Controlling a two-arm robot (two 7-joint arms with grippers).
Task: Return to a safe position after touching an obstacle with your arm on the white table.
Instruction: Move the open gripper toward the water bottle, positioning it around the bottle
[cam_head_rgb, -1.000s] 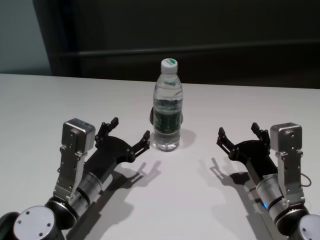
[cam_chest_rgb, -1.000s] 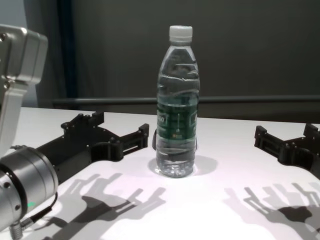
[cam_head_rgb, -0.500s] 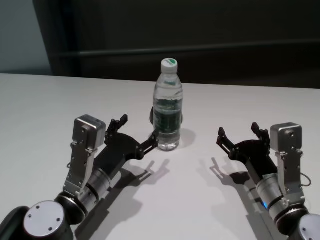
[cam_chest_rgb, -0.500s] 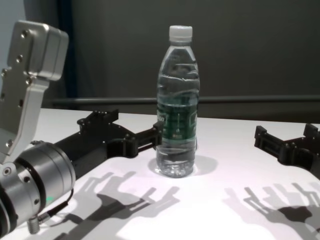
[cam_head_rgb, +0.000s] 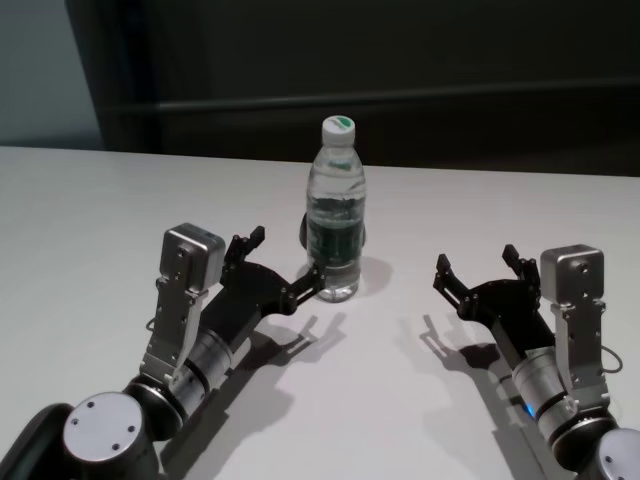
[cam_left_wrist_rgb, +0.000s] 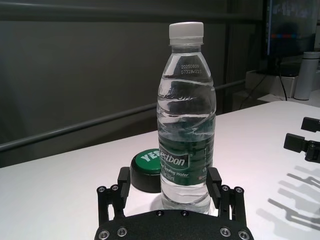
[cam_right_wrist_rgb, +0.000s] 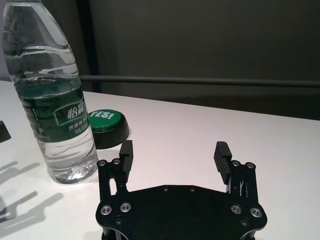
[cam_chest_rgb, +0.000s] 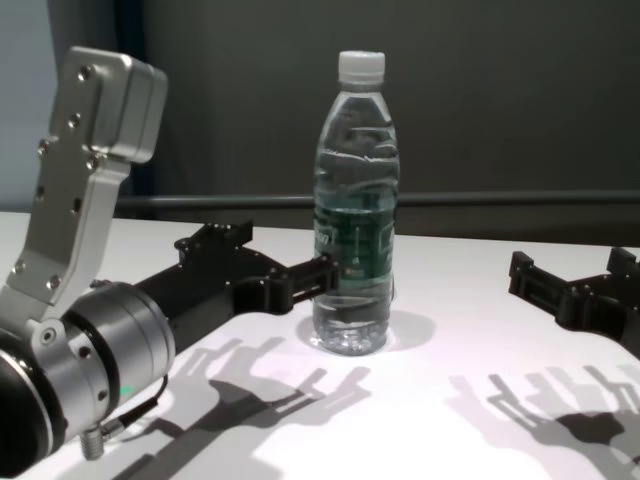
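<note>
I see my left gripper (cam_head_rgb: 285, 268) spread open just short of the bottle (cam_head_rgb: 333, 210), bare white table (cam_head_rgb: 80, 220) beside; right gripper (cam_head_rgb: 478, 268) open, apart.

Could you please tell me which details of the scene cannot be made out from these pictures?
- Contact: whether the left gripper actually touches the bottle; its right fingertip overlaps the base in the head and chest views.
- Green button: partly hidden behind the bottle in the left wrist view, a mere dark sliver in the head view.
- Right gripper: cut off by the chest view's right edge.
- White table: its left edge falls outside every view.
</note>
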